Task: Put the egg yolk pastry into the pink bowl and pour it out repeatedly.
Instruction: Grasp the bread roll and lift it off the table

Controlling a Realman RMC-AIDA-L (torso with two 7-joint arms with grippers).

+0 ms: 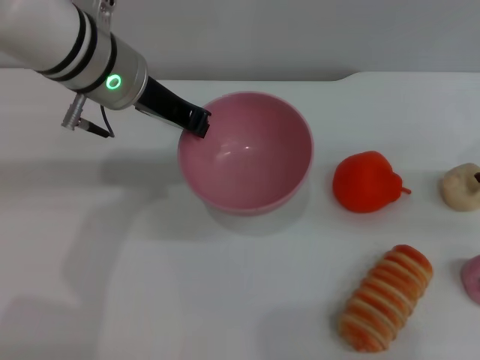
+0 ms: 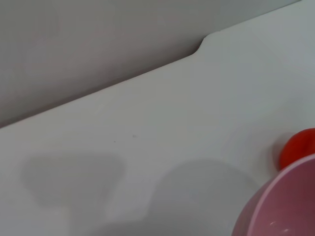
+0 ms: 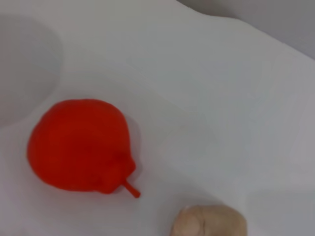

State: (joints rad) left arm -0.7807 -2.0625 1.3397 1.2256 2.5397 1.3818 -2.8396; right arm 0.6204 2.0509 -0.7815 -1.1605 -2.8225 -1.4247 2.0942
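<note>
The pink bowl (image 1: 247, 154) is held up above the white table by my left gripper with nothing inside it. My left gripper (image 1: 199, 120) reaches in from the back left, its dark fingers clamped on the bowl's left rim. The left wrist view catches only an edge of the pink bowl (image 2: 283, 206). The egg yolk pastry (image 1: 459, 186) lies on the table at the far right, well apart from the bowl; its top also shows as the pale pastry (image 3: 209, 222) in the right wrist view. No part of my right gripper is visible.
A red-orange pear-like fruit (image 1: 366, 182) sits between bowl and pastry, also seen as the fruit (image 3: 78, 145) and fruit (image 2: 298, 147). An orange-and-cream striped roll (image 1: 386, 298) lies front right. A pink object (image 1: 472, 277) pokes in at the right edge.
</note>
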